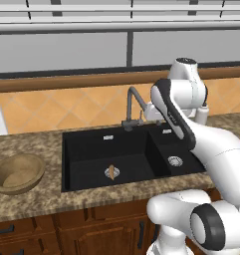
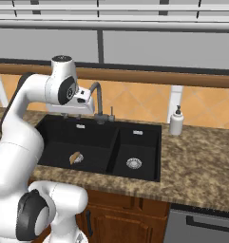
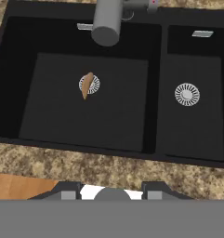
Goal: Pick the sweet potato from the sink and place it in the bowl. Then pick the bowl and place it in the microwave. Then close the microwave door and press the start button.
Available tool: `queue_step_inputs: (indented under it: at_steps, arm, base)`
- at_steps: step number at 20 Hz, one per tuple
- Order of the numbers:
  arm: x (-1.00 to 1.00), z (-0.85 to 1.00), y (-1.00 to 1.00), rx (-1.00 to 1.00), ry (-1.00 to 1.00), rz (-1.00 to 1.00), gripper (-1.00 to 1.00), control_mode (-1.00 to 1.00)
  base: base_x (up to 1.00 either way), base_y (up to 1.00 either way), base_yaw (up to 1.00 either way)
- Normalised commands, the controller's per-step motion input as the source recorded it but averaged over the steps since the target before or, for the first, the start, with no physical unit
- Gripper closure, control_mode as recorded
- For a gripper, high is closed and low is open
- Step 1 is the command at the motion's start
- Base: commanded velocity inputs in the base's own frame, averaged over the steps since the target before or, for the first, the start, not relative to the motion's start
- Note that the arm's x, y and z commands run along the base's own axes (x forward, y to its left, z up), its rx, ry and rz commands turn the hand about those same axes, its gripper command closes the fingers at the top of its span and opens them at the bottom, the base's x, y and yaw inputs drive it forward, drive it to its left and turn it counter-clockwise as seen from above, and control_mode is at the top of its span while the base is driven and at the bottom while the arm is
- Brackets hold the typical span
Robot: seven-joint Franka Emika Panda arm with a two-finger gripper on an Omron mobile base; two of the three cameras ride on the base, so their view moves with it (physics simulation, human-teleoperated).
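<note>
Hanging high above the sink (image 3: 108,139), the gripper (image 3: 111,189) looks straight down into the basins from over the front edge of the counter (image 3: 48,160). Its two dark fingertips (image 3: 69,190) stand apart at the bottom of the hand view with nothing between them — a moderate spread, pinching nothing. In the base views the hand sits up near the faucet (image 1: 133,107), its fingertips showing just below it there.

Directly below and a little toward the far side, the sweet potato (image 3: 87,85) lies on the floor of the larger basin, resting across the round metal drain (image 3: 94,84) and partly covering it. It is well apart from the gripper, with the whole depth of the basin between them. From the left base view the same tuber (image 1: 111,172) shows as a small orange sliver on that drain; from the right base view it lies tilted (image 2: 76,157).

The smaller basin holds only its own drain (image 3: 187,94). The faucet's grey spout reaches out over the back of the large basin.

Off to the left of the sink, the wooden bowl (image 1: 18,173) sits upright on the granite counter — well apart from the sweet potato. On the other side, a white soap dispenser (image 2: 176,121) stands by the back corner of the sink.
</note>
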Motion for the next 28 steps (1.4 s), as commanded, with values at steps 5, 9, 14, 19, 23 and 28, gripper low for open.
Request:
queue_step_inputs:
  at_steps: [5,9,14,19,23,28]
  arm:
    - [-0.33,0.0,0.06,0.02,-0.03,0.0,-1.0,-1.0]
    - [-0.49,-0.13,0.31,0.02,0.0,0.0,-1.0,-1.0]
    - [-0.22,-0.27,0.51,-0.03,0.0,0.0,-1.0,-1.0]
    - [0.04,-0.36,0.39,-0.08,0.0,0.0,-1.0,-1.0]
    - [0.2,-0.39,0.23,-0.03,0.01,0.0,-1.0,-1.0]
    - [0.27,-0.58,0.27,0.0,0.0,0.0,-1.0,-1.0]
  base:
    - [0.0,0.0,0.0]
    - [0.0,0.0,0.0]
    - [0.0,0.0,0.0]
    - [0.0,0.0,0.0]
    - [0.0,0.0,0.0]
    - [0.0,0.0,0.0]
